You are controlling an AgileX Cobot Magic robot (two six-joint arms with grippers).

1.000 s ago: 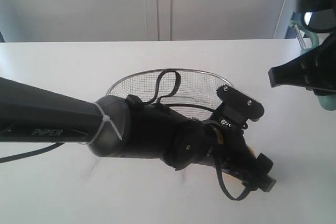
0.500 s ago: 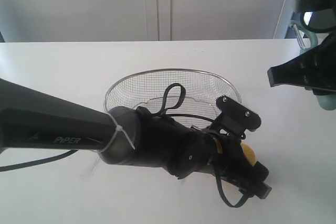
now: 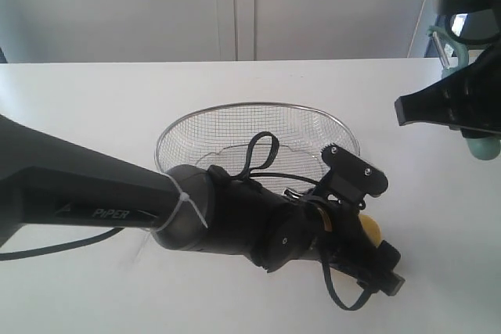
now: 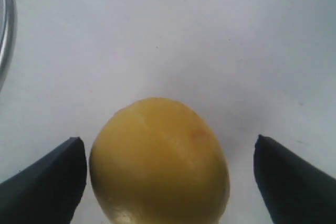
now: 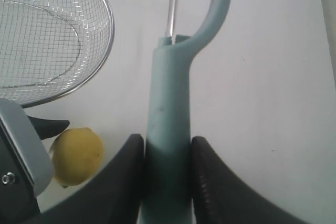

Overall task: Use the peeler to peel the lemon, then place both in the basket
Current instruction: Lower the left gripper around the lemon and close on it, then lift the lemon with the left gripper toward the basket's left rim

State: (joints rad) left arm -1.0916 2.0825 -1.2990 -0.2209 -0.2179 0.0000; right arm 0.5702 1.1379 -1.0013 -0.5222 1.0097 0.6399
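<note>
White worktop (image 3: pixel 94 115), peeling not begun.
Left hand (image 4: pixel 168 179) open astride the lemon (image 5: pixel 77 156) lying between its fingers; right hand (image 5: pixel 167 179) grips the peeler (image 5: pixel 168 103) aloft; basket (image 3: pixel 258 105) beside the left hand holds neither.

Exterior view: the left arm (image 3: pixel 78 185) hides the basket's (image 3: pixel 258 105) rim near 6 o'clock and most of the lemon (image 3: pixel 370 229) at its 4 o'clock. The right gripper (image 5: pixel 167 145) covers much of the peeler (image 3: pixel 479 148), whose head the right wrist view crops.

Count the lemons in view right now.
1. The lemon sits on the table just outside the basket, between the open left hand's fingers. The arm may hide more.
</note>
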